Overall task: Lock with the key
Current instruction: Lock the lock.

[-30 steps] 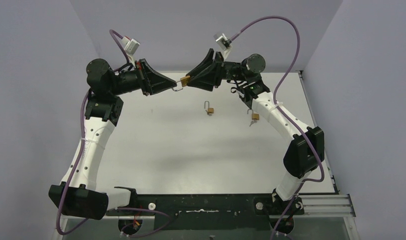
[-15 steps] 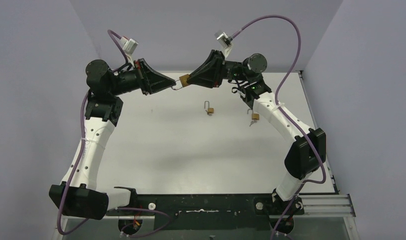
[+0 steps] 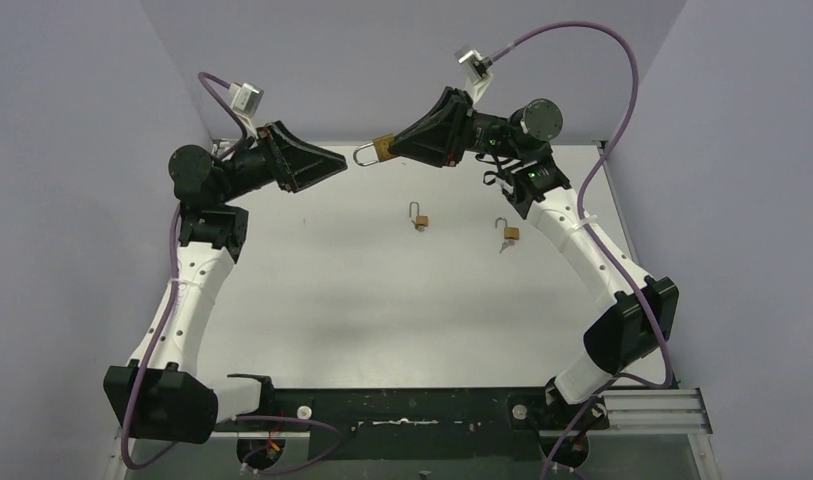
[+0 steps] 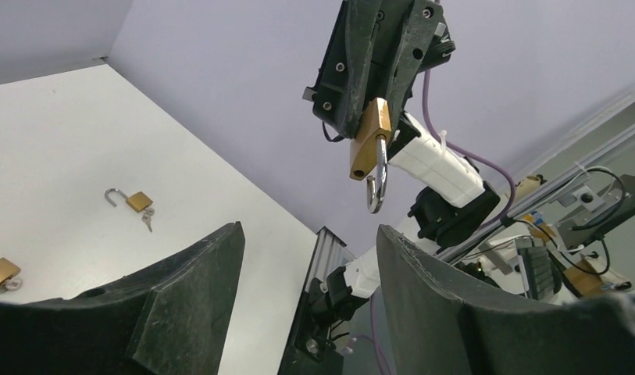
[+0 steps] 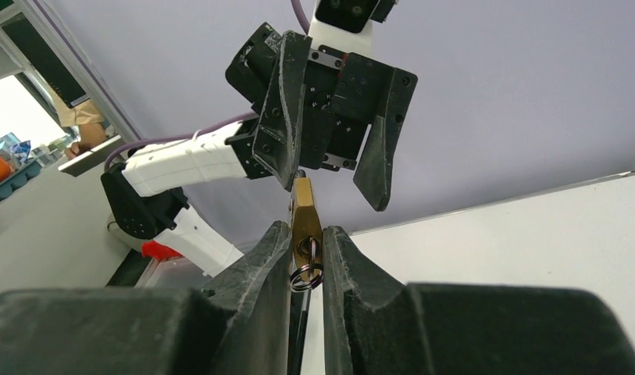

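My right gripper [image 3: 394, 147] is shut on a brass padlock [image 3: 380, 150], held in the air above the far side of the table. Its silver shackle [image 3: 363, 156] points at my left gripper [image 3: 334, 163]. In the right wrist view the fingers [image 5: 271, 250] clamp the padlock [image 5: 305, 215] by its flat sides. A key with a ring [image 5: 306, 275] sits in the keyhole between them. My left gripper [image 4: 310, 230] stands open with nothing in it, a short gap away from the padlock [image 4: 370, 141] and its shackle [image 4: 379, 183].
Two more small brass padlocks lie on the white table [image 3: 312, 290]. One padlock [image 3: 420, 220] has its shackle open, and another padlock [image 3: 509, 233] to its right has a key in it. Purple walls close off the back and both sides.
My left gripper let go of the shackle and opened. My right arm carried the padlock up and slightly right.
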`<act>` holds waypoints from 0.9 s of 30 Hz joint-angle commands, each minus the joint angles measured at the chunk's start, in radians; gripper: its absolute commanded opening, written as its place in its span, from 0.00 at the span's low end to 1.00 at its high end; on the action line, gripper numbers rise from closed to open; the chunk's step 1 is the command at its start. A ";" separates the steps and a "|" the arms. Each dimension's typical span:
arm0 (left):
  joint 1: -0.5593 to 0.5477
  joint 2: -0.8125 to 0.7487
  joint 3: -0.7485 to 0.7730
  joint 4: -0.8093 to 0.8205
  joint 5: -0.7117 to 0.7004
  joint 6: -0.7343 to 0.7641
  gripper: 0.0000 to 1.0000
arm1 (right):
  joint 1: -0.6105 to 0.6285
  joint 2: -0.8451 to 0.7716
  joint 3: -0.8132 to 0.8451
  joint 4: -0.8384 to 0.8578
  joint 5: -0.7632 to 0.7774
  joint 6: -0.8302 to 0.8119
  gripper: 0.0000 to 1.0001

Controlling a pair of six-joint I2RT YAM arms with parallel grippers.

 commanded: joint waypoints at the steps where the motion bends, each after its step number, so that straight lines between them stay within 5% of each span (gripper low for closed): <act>1: 0.005 0.006 -0.018 0.309 -0.028 -0.211 0.60 | 0.001 -0.029 0.045 0.050 0.021 0.043 0.00; 5: 0.005 0.046 -0.027 0.529 -0.043 -0.399 0.60 | 0.000 -0.018 0.041 0.079 0.015 0.066 0.00; 8: 0.003 0.091 -0.016 0.682 -0.049 -0.520 0.50 | 0.001 -0.017 0.043 0.079 0.007 0.070 0.00; 12: -0.003 0.124 -0.008 0.748 -0.039 -0.577 0.39 | -0.002 -0.020 0.045 0.079 -0.001 0.074 0.00; 20: -0.072 0.170 0.030 0.816 -0.024 -0.619 0.39 | -0.002 -0.024 0.053 0.080 -0.011 0.082 0.00; 27: -0.094 0.221 0.071 0.945 -0.011 -0.727 0.24 | -0.007 -0.029 0.059 0.079 -0.027 0.089 0.00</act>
